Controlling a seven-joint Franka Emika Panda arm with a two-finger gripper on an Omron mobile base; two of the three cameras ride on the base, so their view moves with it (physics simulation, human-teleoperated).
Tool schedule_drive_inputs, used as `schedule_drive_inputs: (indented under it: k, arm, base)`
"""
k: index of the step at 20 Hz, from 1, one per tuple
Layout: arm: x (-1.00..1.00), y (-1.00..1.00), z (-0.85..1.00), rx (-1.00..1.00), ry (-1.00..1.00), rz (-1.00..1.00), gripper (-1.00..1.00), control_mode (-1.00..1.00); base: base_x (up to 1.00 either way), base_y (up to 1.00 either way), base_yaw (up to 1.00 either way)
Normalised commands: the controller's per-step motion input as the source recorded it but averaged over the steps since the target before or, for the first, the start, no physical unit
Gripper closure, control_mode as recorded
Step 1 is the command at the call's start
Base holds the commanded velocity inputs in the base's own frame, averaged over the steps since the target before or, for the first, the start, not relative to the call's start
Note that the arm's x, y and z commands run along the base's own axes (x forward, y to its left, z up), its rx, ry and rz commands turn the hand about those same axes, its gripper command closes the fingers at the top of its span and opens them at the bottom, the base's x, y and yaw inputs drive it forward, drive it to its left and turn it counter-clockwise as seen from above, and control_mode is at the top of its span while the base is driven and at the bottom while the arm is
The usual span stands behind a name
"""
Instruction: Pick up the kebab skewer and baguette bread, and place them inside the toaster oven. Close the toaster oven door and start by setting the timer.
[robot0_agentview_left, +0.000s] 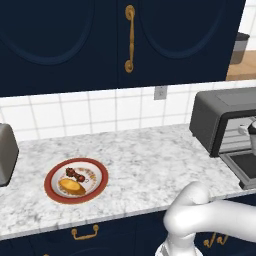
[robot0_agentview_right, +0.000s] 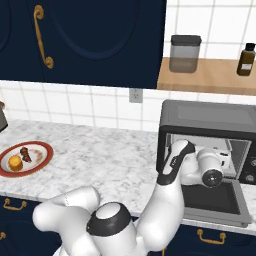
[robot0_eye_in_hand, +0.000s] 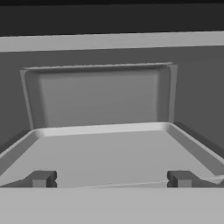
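The gripper (robot0_eye_in_hand: 111, 179) is sitting nearest the lens in the hand view, its fingertips (robot0_eye_in_hand: 41, 178) standing wide apart with nothing between them, and it is facing the bare grey inside of the oven (robot0_agentview_right: 210, 120). From the right base view the hand is reaching into the oven's mouth, above the door (robot0_agentview_right: 215, 200), which is lying dropped flat in front of the oven. The skewer (robot0_agentview_left: 76, 174) and the bread (robot0_agentview_left: 71, 187) are resting side by side on a red-rimmed plate (robot0_agentview_left: 100, 175), well to the left of the oven on the marble counter (robot0_agentview_left: 145, 160). So the oven is standing ready and open, but neither food has been lifted yet; picking both, loading them, shutting the door and setting the timer all seem to remain.
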Motion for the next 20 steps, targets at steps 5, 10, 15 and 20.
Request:
schedule_drive_inputs:
  k: [5, 10, 15, 20]
  arm:
    - [0.28, -0.04, 0.00, 0.00, 0.00, 0.00, -1.00, -1.00]
    - [0.22, 0.00, 0.00, 0.00, 0.02, 0.00, -1.00, -1.00]
    - [0.06, 0.00, -0.06, 0.00, 0.16, 0.00, -1.00, -1.00]
    - [0.04, 0.00, -0.01, 0.00, 0.11, 0.00, -1.00, -1.00]
  base:
    - [0.00, 0.00, 0.00]
    - [0.00, 0.00, 0.00]
    - [0.00, 0.00, 0.00]
    - [0.00, 0.00, 0.00]
